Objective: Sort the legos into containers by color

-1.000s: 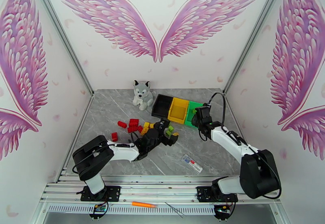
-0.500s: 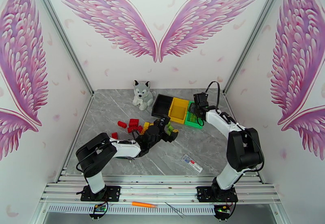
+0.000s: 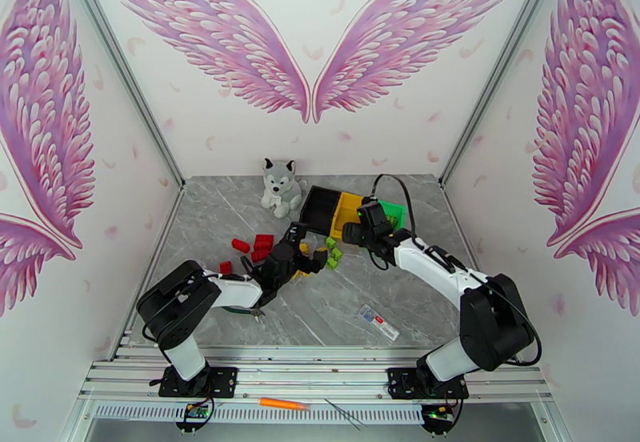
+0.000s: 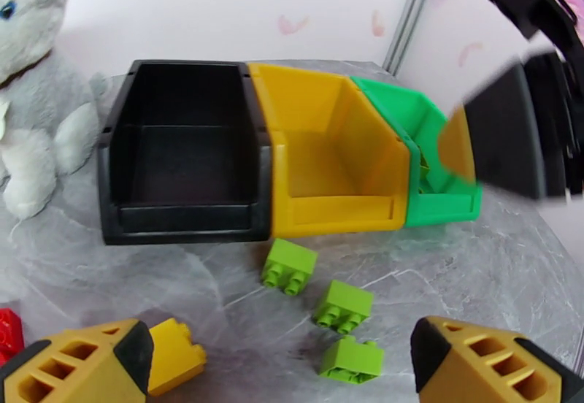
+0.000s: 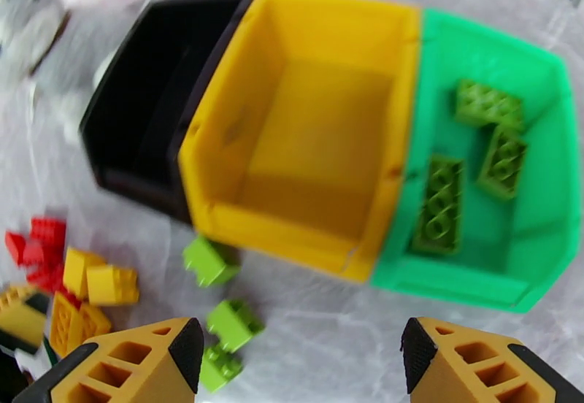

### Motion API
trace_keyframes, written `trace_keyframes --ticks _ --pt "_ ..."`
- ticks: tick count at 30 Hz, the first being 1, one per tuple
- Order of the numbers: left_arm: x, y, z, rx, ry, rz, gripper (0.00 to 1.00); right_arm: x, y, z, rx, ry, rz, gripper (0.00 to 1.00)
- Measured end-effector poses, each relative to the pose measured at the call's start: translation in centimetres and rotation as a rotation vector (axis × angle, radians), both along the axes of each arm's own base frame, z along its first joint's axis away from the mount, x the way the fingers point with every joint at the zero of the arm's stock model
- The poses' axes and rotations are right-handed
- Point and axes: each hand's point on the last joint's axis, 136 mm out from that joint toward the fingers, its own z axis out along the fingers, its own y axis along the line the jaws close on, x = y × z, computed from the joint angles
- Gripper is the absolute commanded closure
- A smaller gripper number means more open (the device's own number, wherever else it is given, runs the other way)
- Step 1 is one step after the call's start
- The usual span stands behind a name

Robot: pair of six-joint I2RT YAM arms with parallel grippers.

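spread and empty at the left gripper (image 4: 285, 357) and the right gripper (image 5: 299, 357). just ahead of the left one, at 12 o'clock, three light green legos (image 4: 343, 306) loose on the marbled counter (image 4: 474, 266); further at 12, the containers (image 4: 336, 211) touching in a row. likely light, stiff, smooth plastic; better to pinch across the flat sides, not the studs.

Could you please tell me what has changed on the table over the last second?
The right gripper left the green bin and swung left toward the three loose green legos in front of the yellow bin; it is open and empty. The left gripper drew back from those legos, also open. All bins, including the black bin, the red legos and the plush husky stayed put.
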Motion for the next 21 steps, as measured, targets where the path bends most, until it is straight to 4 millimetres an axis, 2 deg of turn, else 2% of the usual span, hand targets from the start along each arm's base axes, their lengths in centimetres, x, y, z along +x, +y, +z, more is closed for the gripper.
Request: trace_keyframes --ticks 8,17,19,21 --pt "-0.1 3.7 -0.1 -0.04 0.027 0.078 0.01 -2.8 4.1 -5.0 -0.021 0.103 0.147 0.27" --pt "-0.2 6.7 -0.2 -0.061 0.039 0.141 0.01 -4.0 6.1 -10.1 -0.05 0.204 0.21 0.35" --pt "-0.2 7.2 -0.2 -0.063 0.041 0.152 0.01 -4.0 6.2 -10.6 -0.064 0.214 0.213 0.37" --pt "-0.1 7.4 -0.2 -0.067 0.042 0.157 0.01 -3.5 6.6 -10.4 -0.054 0.204 0.217 0.4"
